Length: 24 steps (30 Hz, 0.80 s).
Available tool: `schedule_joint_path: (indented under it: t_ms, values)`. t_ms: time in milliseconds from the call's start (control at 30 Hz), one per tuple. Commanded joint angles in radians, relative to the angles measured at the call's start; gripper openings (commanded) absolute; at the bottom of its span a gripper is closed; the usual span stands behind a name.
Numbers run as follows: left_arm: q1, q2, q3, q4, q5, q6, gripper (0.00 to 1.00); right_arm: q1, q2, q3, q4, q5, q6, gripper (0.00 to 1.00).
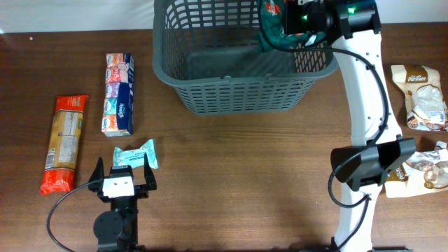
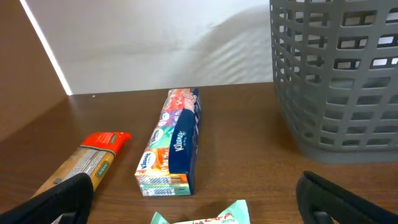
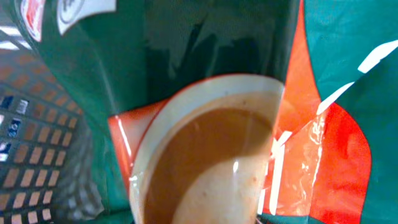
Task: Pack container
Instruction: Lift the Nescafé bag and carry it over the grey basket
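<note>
Container [image 1: 238,91]: dark grey slotted plastic, rounded corners, thick rim.

The left arm [image 1: 112,225] is all black, with a round base joint and a white rectangular block [image 1: 117,186] just behind the left gripper [image 1: 124,166]. Its fingers [image 2: 62,198] are black, matte and broad, with rounded edges. A thin black cable [image 1: 50,217] makes a loop beside this arm. The right arm [image 1: 360,84] has long, smooth white links and black, boxy joint housings [image 1: 374,162]. A second black cable [image 1: 383,91] runs along its white link. Small green lights [image 1: 350,9] shine on its black wrist part.
</note>
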<state>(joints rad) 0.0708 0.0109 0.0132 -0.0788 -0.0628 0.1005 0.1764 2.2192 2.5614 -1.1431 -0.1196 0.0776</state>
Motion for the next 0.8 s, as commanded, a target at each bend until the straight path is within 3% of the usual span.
schedule_joint_path:
  t_ms: [0,767]
  values:
    - [0.002,-0.006,-0.004,-0.002,0.007,-0.009,0.99,0.0,-0.046,0.026,-0.012,0.005,0.009,0.04]
    - [0.002,-0.006,-0.004,-0.001,0.006,-0.009,0.99,0.034,0.106,0.023,-0.126,0.005,0.005,0.04]
